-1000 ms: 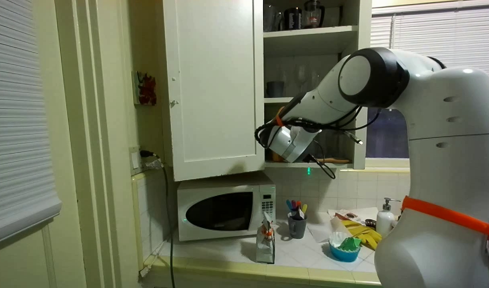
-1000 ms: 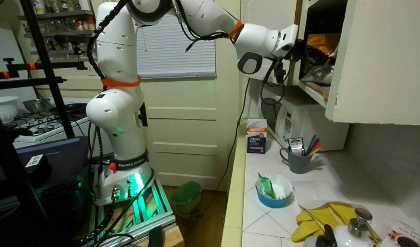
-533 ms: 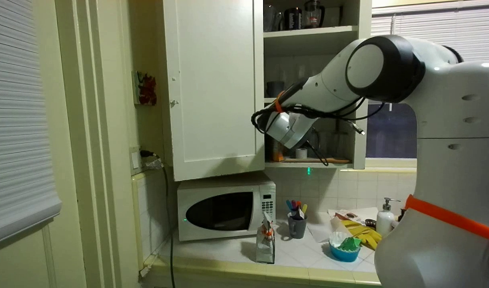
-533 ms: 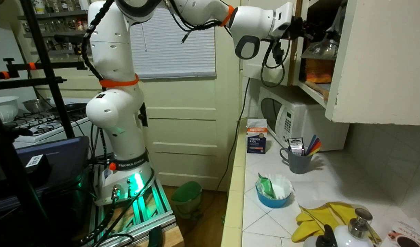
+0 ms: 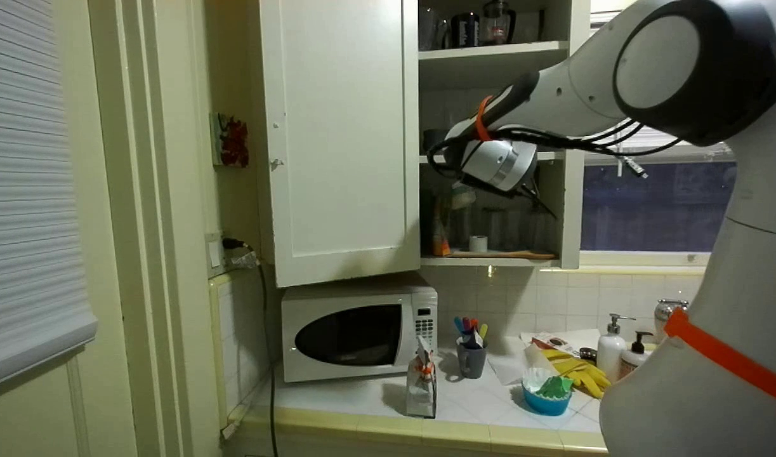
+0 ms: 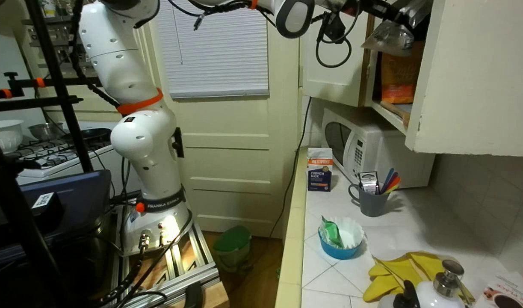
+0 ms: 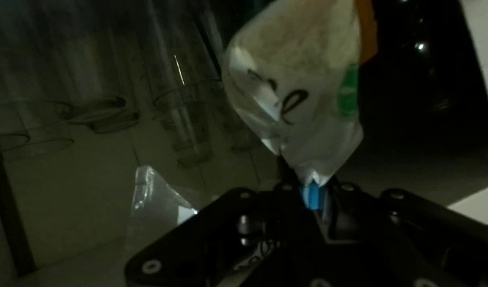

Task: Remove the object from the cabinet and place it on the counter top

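Note:
My gripper [image 7: 307,179] is shut on the gathered neck of a clear plastic bag [image 7: 295,83] with pale contents, black handwriting and a green label. A blue bit shows between the fingers. In an exterior view the bag [image 6: 390,39] hangs from the gripper [image 6: 403,20] at the opening of the white cabinet [image 6: 479,77], above its bottom shelf. In an exterior view the cabinet door [image 5: 346,139] stands open and the wrist hides the fingers. The pale tiled counter top [image 5: 349,397] lies below; it also shows in an exterior view [image 6: 415,233].
Glasses [image 7: 188,115] stand close in the cabinet. An orange package [image 6: 399,79] and a wooden board [image 5: 514,254] are on its bottom shelf. On the counter are a microwave [image 5: 356,333], coffee bag [image 6: 320,170], grey mug [image 6: 372,202], blue bowl [image 6: 339,250], yellow gloves [image 6: 409,271] and soap bottles [image 5: 611,352].
The arm has risen and drawn back toward its base, lifting the bag off the bottom shelf toward the cabinet opening. The orange package is more exposed. The base light turned from green to white.

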You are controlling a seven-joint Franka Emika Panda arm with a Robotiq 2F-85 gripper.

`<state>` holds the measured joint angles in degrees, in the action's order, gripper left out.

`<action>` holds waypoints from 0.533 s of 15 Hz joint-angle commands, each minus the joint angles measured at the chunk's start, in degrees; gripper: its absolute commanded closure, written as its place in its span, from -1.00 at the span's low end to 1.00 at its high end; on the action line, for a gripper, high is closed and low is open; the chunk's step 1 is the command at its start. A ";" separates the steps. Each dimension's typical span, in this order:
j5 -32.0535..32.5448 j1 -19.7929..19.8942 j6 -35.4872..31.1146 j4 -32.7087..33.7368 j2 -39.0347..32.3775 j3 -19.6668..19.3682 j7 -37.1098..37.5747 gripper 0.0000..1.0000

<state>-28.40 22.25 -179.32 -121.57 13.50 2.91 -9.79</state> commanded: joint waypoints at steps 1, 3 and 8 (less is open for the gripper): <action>-0.87 -1.40 14.26 -8.87 10.52 -5.34 -6.34 0.93; 8.25 -3.61 22.93 -12.03 14.72 -11.74 -2.83 0.93; 21.58 -1.29 41.95 -13.60 21.35 -17.04 -1.81 0.93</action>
<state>-13.18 21.03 -145.00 -132.85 29.83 -12.07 -13.66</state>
